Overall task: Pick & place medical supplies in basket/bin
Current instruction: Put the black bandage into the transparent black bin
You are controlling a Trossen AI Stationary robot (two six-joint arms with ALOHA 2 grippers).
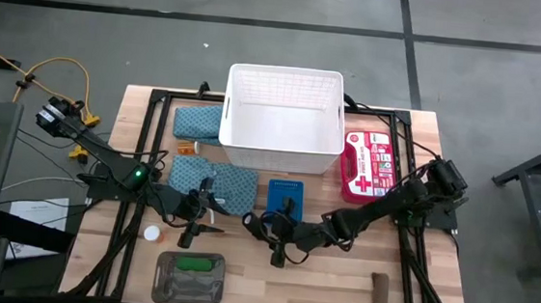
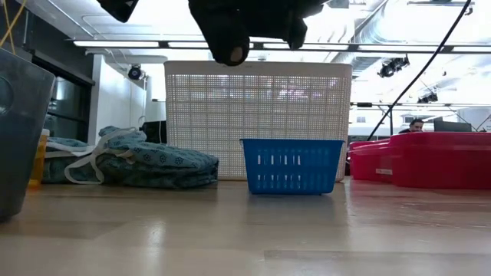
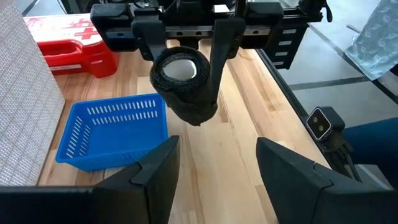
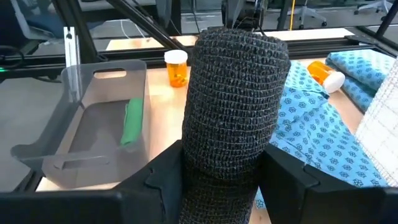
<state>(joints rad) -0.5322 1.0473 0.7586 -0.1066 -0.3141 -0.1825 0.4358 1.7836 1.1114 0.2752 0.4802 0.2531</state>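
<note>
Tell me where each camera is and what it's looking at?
High view: above the table, looking straight down at the white basket; both arms show.
Low view: at tabletop height, facing the blue basket; an arm hangs from above.
Left wrist view: on the left arm, past its open fingers, facing the right gripper.
Right wrist view: on the right arm, facing the grey tray.
Shared: both wrist views show the black roll that the right gripper holds.
</note>
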